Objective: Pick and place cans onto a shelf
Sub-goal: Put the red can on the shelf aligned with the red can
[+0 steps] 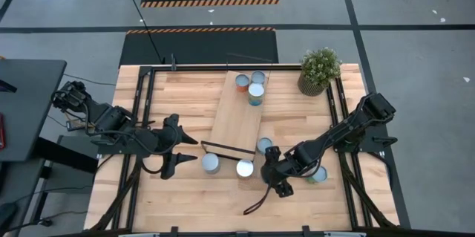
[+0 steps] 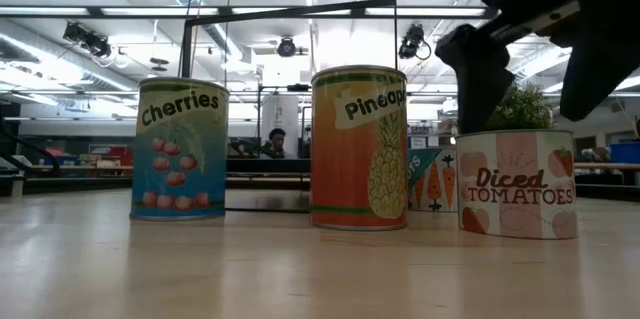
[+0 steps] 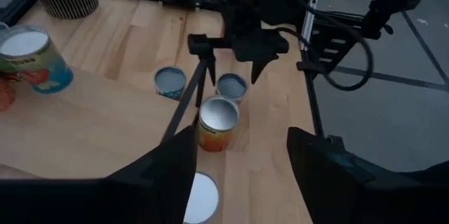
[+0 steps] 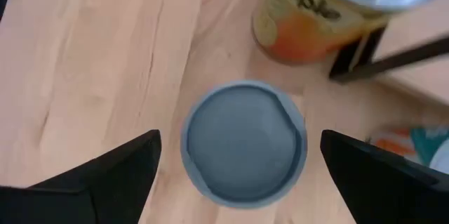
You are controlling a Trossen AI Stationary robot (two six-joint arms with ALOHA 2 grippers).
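From above, your right pincer (image 1: 273,174) hangs spread over a can (image 1: 272,153) just off the shelf's (image 1: 236,120) framed end; three cans (image 1: 253,88) crowd the far end. Your left pincer (image 1: 180,150) waits released high above bare tabletop (image 1: 178,103). At table height, all cans stand upright. Your right wrist shows fingers (image 4: 112,168) flanking the can's top (image 4: 244,140), with clear wood on both sides.

Eight cans (image 1: 256,94), one shelf (image 1: 236,118), one plant (image 1: 319,70), two arms
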